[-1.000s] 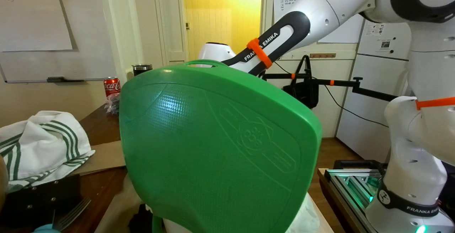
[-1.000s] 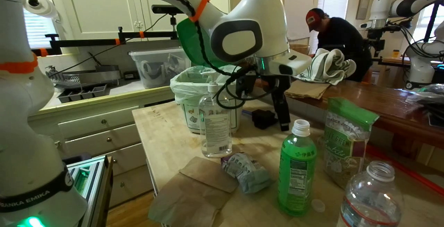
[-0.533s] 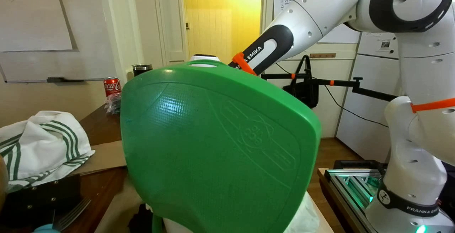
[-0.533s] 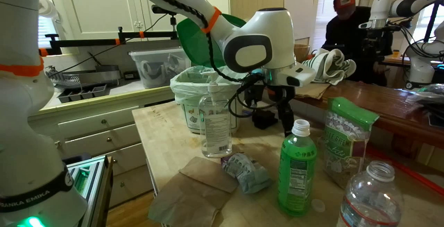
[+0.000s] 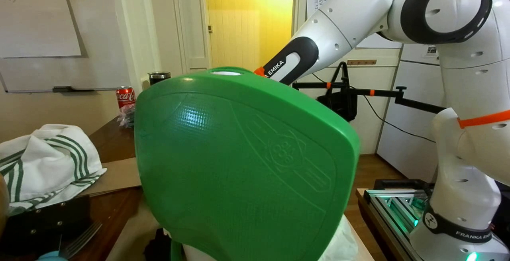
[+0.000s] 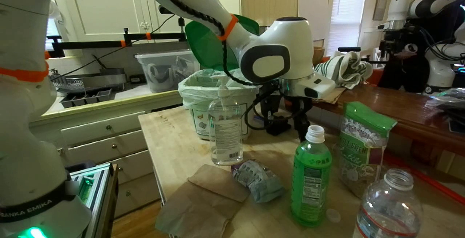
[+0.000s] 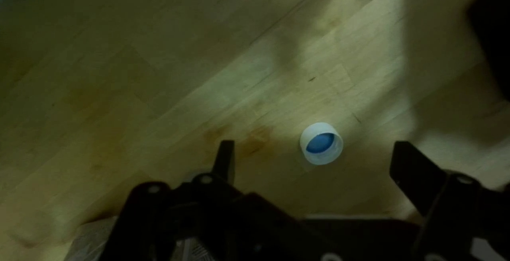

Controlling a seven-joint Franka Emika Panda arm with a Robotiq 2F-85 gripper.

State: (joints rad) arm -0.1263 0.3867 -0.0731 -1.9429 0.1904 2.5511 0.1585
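Note:
A small white cap with a blue inside lies on the wooden tabletop in the wrist view. My gripper is open above it, with one finger on each side of the cap and neither seen touching it. In an exterior view, the gripper points down behind the green bottle. That bottle is upright and uncapped, and no cap shows beneath the gripper there. In an exterior view, the large green lid hides my gripper.
In an exterior view, the table holds a lined bin, a pump bottle, a crumpled wrapper, brown paper, a lentil bag, a clear bottle and a black object. A striped towel lies on the raised counter.
The arm has moved lower in both exterior views, and its wrist has moved toward the towel's counter. The gripper has come down closer to the table. A person in the background has moved sideways.

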